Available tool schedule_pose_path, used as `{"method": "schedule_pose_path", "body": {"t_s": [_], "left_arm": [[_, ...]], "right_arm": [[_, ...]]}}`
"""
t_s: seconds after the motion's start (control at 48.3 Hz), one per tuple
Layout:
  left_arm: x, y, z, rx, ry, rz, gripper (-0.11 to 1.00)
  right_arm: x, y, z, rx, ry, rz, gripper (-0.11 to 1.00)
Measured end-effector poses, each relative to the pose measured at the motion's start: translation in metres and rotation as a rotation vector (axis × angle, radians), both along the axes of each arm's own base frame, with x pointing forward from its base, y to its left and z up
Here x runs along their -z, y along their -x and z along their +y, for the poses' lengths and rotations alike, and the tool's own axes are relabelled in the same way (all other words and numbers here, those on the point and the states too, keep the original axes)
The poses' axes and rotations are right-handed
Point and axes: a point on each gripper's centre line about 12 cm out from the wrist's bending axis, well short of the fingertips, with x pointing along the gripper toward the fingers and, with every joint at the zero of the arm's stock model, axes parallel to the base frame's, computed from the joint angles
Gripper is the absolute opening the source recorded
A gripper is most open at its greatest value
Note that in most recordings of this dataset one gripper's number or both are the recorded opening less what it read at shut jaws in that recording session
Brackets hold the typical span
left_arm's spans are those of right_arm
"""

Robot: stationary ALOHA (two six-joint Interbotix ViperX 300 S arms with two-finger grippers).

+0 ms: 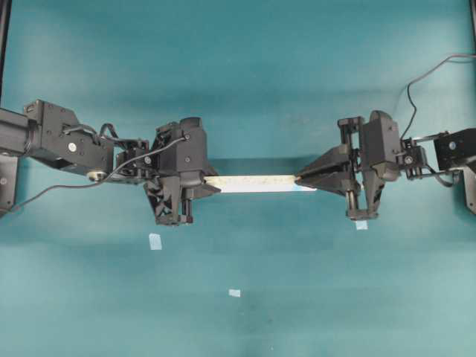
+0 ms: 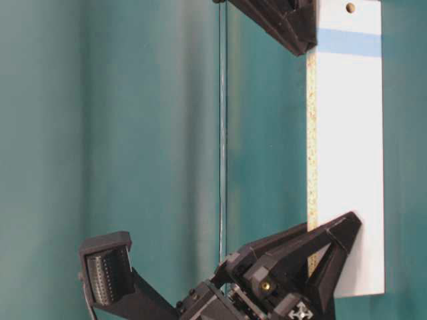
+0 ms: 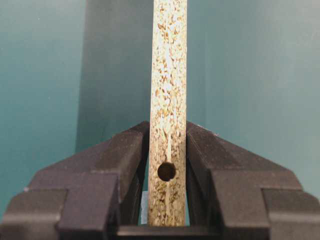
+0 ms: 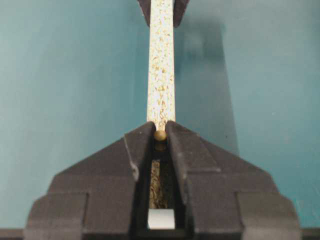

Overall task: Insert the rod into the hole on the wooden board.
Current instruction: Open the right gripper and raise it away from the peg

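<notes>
The wooden board (image 1: 253, 183) hangs above the table on its narrow side, held at one end. My left gripper (image 1: 212, 184) is shut on its left end; in the left wrist view the fingers (image 3: 135, 150) clamp the speckled edge (image 3: 169, 75) around a dark hole (image 3: 166, 171) with no blue patch. My right gripper (image 1: 301, 178) is shut on the rod (image 4: 160, 135), whose round tan end shows between the fingertips, directly over the board's edge (image 4: 161, 70). The pale blue patch (image 2: 350, 42) marks that end. The hole beside it is hidden by the rod and fingers.
Three pale blue tape squares lie on the teal table: one front left (image 1: 155, 240), one front middle (image 1: 234, 292), one under the right arm (image 1: 361, 224). A small round hole (image 2: 350, 8) shows in the board's white face past the blue patch.
</notes>
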Motion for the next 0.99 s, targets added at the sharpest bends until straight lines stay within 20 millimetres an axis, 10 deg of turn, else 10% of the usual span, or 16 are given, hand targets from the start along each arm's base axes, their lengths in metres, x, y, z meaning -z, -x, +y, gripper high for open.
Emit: {"method": "schedule_pose_path", "body": {"t_s": [0.207, 0.455, 0.931, 0.993], "left_arm": [[0.000, 0.000, 0.000, -0.001, 0.001, -0.002, 0.31], [0.000, 0.000, 0.001, -0.002, -0.001, -0.002, 0.31], [0.000, 0.000, 0.001, -0.001, 0.000, 0.002, 0.32], [-0.001, -0.001, 0.000, -0.001, 0.000, 0.000, 0.45]], "right_arm": [[-0.004, 0.000, -0.001, 0.004, 0.010, 0.019, 0.13], [-0.015, 0.005, -0.005, 0.022, 0.030, 0.072, 0.75], [-0.046, 0.008, -0.006, 0.032, 0.039, -0.011, 0.77], [-0.046, 0.009, -0.005, 0.030, 0.039, -0.012, 0.77]]}}
